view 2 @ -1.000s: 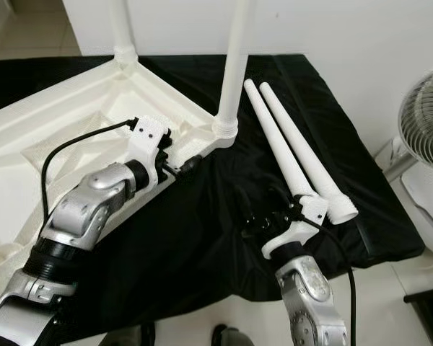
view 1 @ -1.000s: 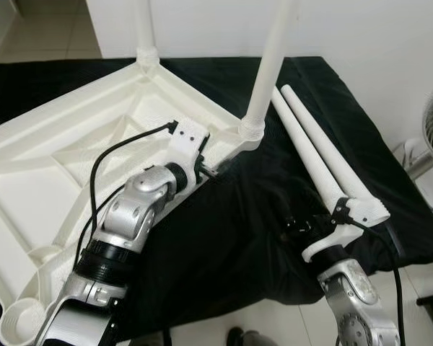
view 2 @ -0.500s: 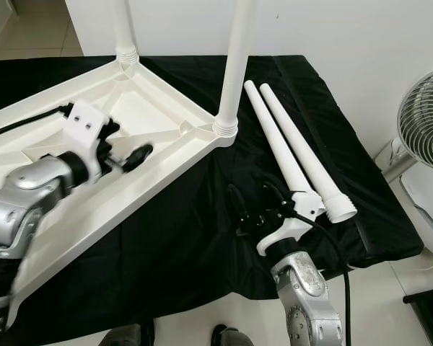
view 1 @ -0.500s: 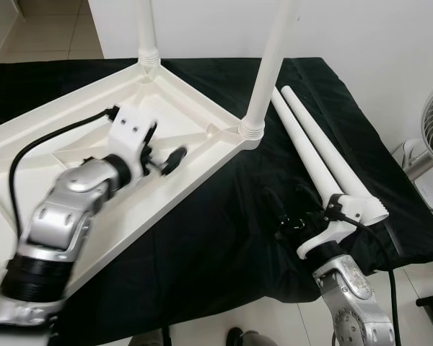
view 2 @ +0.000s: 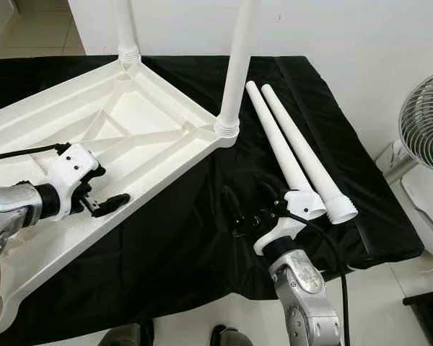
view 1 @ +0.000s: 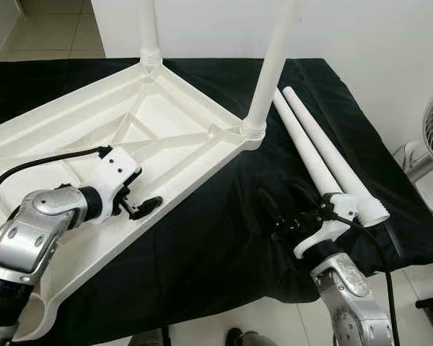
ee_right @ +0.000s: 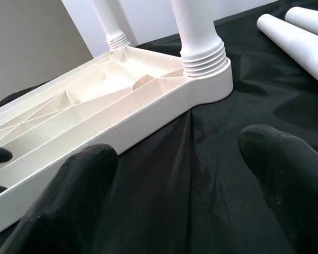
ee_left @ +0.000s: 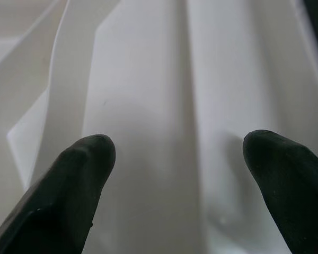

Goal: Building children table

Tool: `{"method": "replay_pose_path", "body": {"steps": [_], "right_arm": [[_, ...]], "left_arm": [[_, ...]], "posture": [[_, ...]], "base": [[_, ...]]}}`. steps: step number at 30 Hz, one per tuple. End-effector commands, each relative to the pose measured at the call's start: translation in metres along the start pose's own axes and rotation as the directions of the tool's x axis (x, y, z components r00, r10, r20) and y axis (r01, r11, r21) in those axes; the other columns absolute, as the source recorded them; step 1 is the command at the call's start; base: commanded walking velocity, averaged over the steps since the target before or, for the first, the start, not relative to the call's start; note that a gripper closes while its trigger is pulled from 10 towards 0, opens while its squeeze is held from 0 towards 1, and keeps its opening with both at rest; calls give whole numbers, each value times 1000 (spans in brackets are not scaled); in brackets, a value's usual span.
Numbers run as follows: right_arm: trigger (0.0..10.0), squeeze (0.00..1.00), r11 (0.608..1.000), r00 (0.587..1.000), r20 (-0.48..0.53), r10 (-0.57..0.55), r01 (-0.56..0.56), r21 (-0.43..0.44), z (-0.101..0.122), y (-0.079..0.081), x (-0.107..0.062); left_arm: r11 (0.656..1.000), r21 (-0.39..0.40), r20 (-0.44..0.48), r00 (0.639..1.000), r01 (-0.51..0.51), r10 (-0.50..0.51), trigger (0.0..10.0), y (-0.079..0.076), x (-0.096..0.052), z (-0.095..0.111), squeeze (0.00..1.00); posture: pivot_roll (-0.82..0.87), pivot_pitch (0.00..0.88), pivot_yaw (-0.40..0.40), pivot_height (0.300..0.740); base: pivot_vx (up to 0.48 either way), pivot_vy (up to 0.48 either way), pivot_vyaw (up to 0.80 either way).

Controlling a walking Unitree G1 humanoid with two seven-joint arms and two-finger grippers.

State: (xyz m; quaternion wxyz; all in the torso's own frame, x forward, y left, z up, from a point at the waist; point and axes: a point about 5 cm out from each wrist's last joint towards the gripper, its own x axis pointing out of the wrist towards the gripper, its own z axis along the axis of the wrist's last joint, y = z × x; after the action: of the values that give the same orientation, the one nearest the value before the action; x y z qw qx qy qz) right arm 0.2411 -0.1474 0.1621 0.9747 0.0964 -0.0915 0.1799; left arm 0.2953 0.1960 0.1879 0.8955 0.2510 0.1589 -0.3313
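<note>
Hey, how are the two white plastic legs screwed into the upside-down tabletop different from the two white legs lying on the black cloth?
The fitted legs stand upright, while the loose legs lie flat. The fitted legs sit apart at two corners of the white tabletop; the loose legs rest side by side on the black cloth, beside the tabletop. The fitted legs are screwed into sockets; the loose legs' wide ends are free. All four are white tubes.
</note>
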Motion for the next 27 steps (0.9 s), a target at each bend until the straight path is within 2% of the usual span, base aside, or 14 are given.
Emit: {"method": "replay_pose_path", "body": {"steps": [1, 3, 4, 5, 10, 15, 18, 22, 25, 27], "right_arm": [[10000, 0, 1000, 1000, -16, -15, 15, -7, -4, -2, -3], [10000, 0, 1000, 1000, -16, -16, 16, -8, -4, -2, -3], [10000, 0, 1000, 1000, -16, -17, 17, -8, -4, -2, -3], [10000, 0, 1000, 1000, -16, -18, 18, -9, -4, -3, -3], [10000, 0, 1000, 1000, -17, -19, 19, -12, -4, -4, -3], [10000, 0, 1000, 1000, -15, -23, 23, -19, -3, -5, -3], [10000, 0, 999, 1000, -13, -25, 25, -21, -3, -6, -3], [10000, 0, 999, 999, -7, -32, 32, -22, -2, -6, -2], [10000, 0, 999, 999, -7, -33, 32, -22, -2, -6, -2], [10000, 0, 999, 999, -5, -33, 33, -24, -2, -5, -2]], "left_arm": [[999, -19, -63, 998, -32, 31, 10000, 4, -2, -12, 0], [999, -26, -74, 996, -47, 45, 10000, 6, -3, -13, 0], [998, -37, -84, 995, -54, 50, 2941, 7, -3, -15, 0], [998, -30, -93, 995, -46, 43, 0, 6, -4, -16, 0], [999, -13, -98, 995, -31, 29, 0, 3, -3, -16, 0], [1000, -1, -69, 997, -31, 31, 0, -7, 7, -6, 0], [1000, -15, -41, 999, -22, 21, 0, -15, 11, 1, 0], [997, -51, 19, 998, -53, 54, 0, -29, 26, 20, 0], [996, -61, 36, 997, -65, 67, 0, -32, 31, 26, 0], [990, -106, 61, 993, -92, 99, 0, -37, 39, 34, 0]], "posture": [[86, 184, -56, 740], [86, 184, -56, 740], [86, 184, -56, 740], [83, 183, -51, 740], [78, 183, -53, 740], [78, 183, -53, 740], [78, 183, -53, 740], [68, 174, -46, 740], [68, 174, -46, 740], [68, 174, -46, 740]], "base": [[0, 0, 0], [0, 0, 0], [0, 0, 0], [0, 0, 0], [0, 0, 0], [0, 0, 0], [0, 0, 0], [0, 0, 0], [0, 0, 0], [0, 0, 0]]}}
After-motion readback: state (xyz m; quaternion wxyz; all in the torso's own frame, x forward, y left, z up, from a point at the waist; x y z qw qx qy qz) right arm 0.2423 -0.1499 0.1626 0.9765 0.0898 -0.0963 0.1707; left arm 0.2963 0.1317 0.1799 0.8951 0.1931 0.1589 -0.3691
